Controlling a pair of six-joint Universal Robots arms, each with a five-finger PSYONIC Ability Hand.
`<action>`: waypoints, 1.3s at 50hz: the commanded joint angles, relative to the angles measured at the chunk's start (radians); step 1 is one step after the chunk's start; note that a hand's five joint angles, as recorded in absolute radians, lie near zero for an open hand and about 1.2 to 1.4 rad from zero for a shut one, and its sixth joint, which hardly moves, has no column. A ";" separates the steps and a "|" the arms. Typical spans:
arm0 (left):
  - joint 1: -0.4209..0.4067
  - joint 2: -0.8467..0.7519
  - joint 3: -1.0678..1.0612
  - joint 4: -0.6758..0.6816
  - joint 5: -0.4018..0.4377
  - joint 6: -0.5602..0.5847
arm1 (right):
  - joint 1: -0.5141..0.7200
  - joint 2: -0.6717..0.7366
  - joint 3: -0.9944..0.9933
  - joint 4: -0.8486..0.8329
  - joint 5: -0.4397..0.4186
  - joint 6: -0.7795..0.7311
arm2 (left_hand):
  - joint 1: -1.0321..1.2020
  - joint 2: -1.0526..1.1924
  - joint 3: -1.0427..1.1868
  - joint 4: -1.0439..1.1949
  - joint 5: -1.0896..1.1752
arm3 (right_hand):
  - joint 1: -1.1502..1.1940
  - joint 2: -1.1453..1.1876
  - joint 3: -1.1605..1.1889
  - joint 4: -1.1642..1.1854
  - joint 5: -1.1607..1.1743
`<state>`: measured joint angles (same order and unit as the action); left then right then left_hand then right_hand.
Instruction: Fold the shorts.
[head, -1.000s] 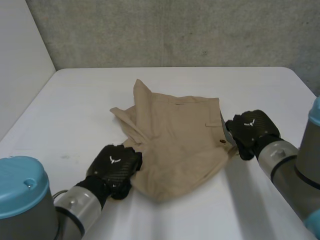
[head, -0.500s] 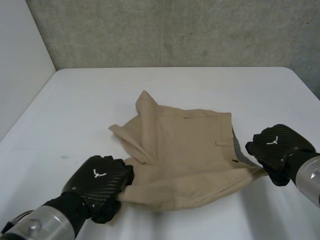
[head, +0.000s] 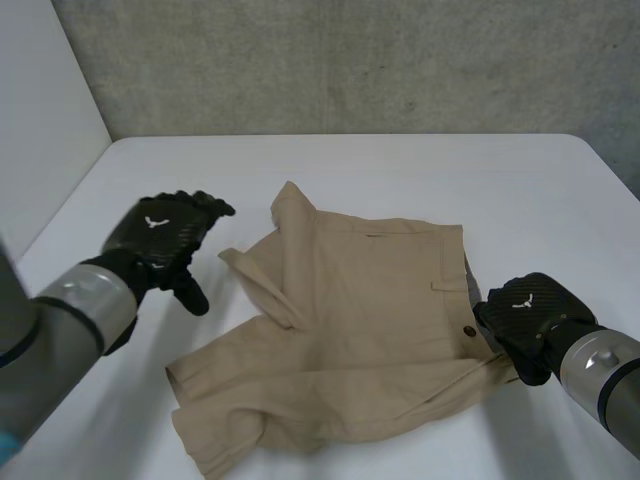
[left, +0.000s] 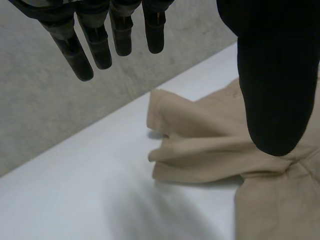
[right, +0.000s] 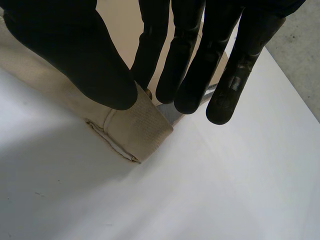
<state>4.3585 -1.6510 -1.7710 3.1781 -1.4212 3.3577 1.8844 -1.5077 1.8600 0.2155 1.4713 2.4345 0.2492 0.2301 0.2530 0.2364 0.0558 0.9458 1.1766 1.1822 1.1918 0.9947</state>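
I am watching the left hand (head: 165, 238) hanging in the air over the white table (head: 420, 165), near the shorts (head: 360, 320) and not touching them. Its fingers (left: 75, 55) are sticking out straight and a little spread, and they are holding nothing. The tan shorts are lying in the middle of the table, mostly flat, with one part bunching up in a fold on the side near the left hand. A small dark button (head: 468, 331) is showing by the waist. Over on the other side, the right hand (head: 528, 318) is sitting at the waist end of the shorts. Its thumb (right: 75, 55) and fingers are pinching the corner of the waistband between them.
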 joint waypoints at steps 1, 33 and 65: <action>-0.011 -0.256 0.120 0.057 0.030 0.003 | 0.002 0.014 0.004 -0.010 0.000 0.000 | 0.038 0.057 0.034 0.050 0.057 | 0.450 0.220 0.214 0.204 0.227; -0.004 -0.402 0.225 0.069 -0.150 0.141 | 0.007 0.055 0.001 -0.050 0.004 0.001 | 1.106 1.126 1.103 1.119 1.125 | 0.450 0.220 0.214 0.204 0.227; -0.071 -0.076 0.035 0.111 -0.185 0.158 | 0.061 0.052 -0.085 -0.108 0.026 0.141 | 0.302 0.321 0.298 0.315 0.321 | 0.450 0.220 0.214 0.204 0.227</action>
<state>4.3108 -1.8736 -1.6720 3.3010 -1.5879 3.6098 1.9435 -1.4622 1.8247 0.1255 1.4968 2.5189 0.5153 0.5099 0.5182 0.5057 0.3234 0.9458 1.1766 1.1822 1.1917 0.9950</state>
